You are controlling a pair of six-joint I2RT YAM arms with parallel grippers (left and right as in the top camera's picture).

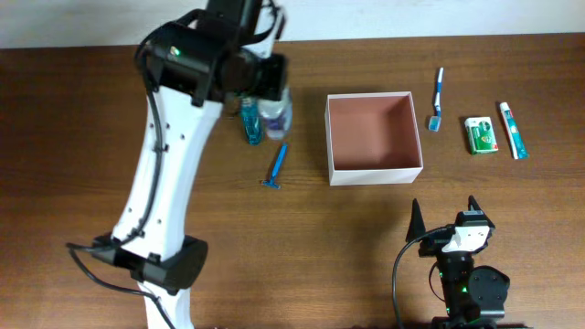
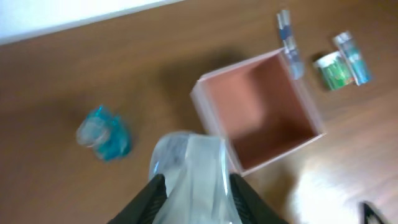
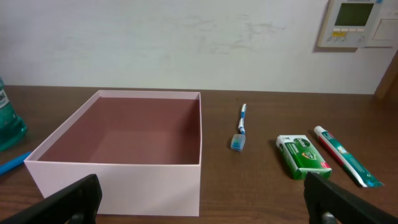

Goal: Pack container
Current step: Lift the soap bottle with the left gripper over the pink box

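Meanwhile, the left end effector (image 2: 198, 186) is pinching a clear bottle (image 2: 186, 155) between its two dark fingers, jaws partly closed around the bottle's body, in what appears to be the pick-up stage of packing. The next move, by this reading, is calling for a carry to the right across the counter (image 1: 302, 238) and a release above the container (image 1: 373, 137), whose reddish-brown inside is lying bare. A teal bottle (image 1: 251, 121) is standing just beside the gripped one, and a blue razor (image 1: 276, 167) is lying near them on the counter, left of the container. To the container's right, a toothbrush (image 1: 437, 99), a green packet (image 1: 482, 135) and a toothpaste tube (image 1: 513, 130) are waiting in a row. The right end effector (image 1: 446, 217) is resting near the counter's front edge, jaws spread wide and holding nothing. The left wrist view is showing the grip itself, which the arm is hiding from overhead; the right wrist view is showing the container's wall height and a wall-mounted control panel (image 3: 359, 22), while only the overhead is showing both arms at once.
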